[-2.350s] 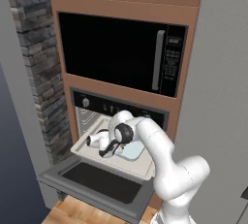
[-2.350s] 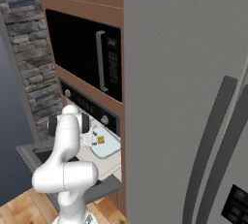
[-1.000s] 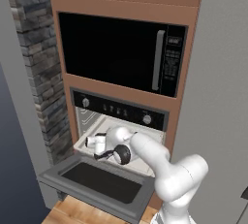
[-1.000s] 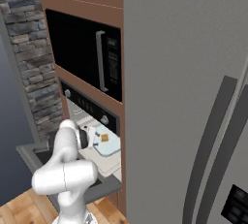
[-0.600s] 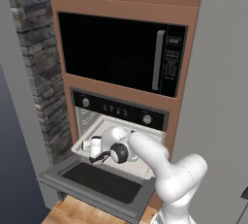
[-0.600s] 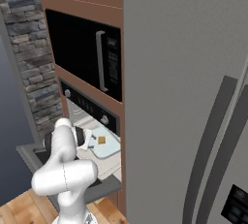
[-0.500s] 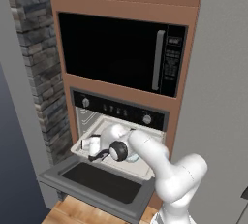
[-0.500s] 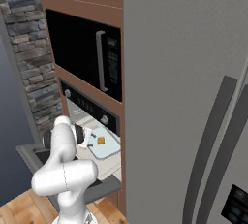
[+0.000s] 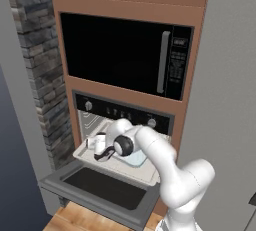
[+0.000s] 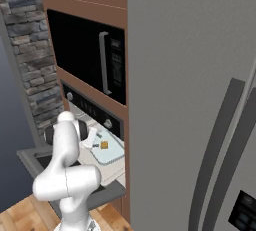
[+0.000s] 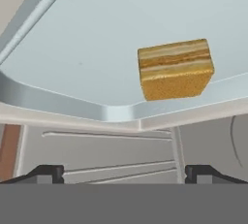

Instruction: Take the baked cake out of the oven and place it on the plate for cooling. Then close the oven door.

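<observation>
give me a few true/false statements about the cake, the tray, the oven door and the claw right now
1. The oven door hangs open, dropped flat in front of the oven. True.
2. The claw is shut on the baked cake. False: its jaws stand wide open and the cake lies ahead of them, untouched.
3. The cake sits on the pale blue tray, close to its rim. True.
4. The microwave above the oven has its door swung open. False: its door is shut.
5. The cake is already out of the oven on a round plate. False: it lies on the tray on the pulled-out rack.
</observation>
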